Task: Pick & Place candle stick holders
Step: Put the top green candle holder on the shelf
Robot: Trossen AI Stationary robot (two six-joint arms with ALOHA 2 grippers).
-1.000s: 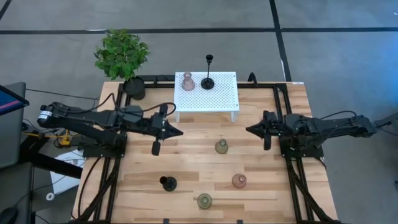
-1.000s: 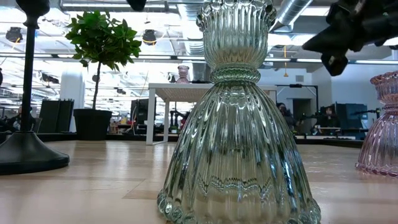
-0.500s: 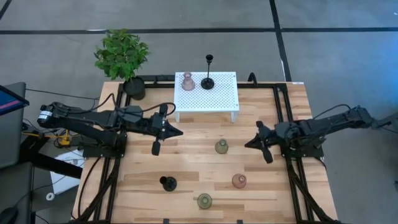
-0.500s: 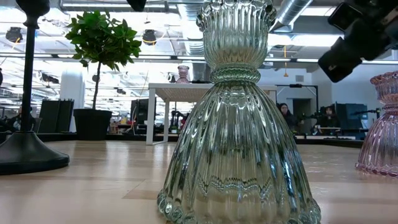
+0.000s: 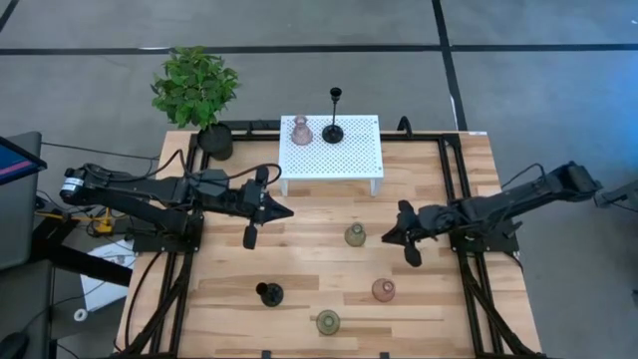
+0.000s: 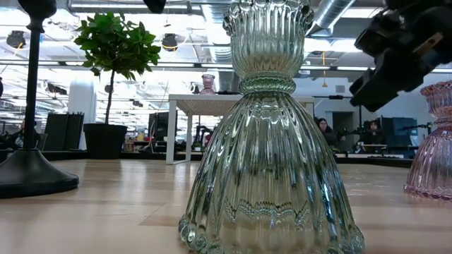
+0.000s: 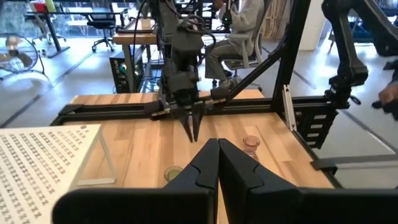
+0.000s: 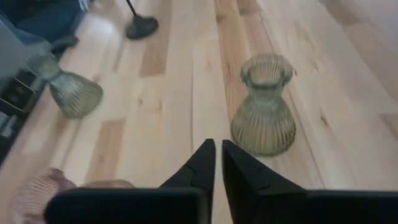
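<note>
Just beside the olive-green holder (image 5: 355,235) at mid-table, the right gripper (image 5: 387,238) is hovering with fingers nearly pressed together, holding nothing. Across the wooden table (image 5: 309,274), the left gripper (image 5: 289,210) is waiting, fingers pressed together.

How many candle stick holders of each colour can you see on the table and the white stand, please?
Pink: 2
Olive-green: 2
Black: 2
Total: 6
</note>
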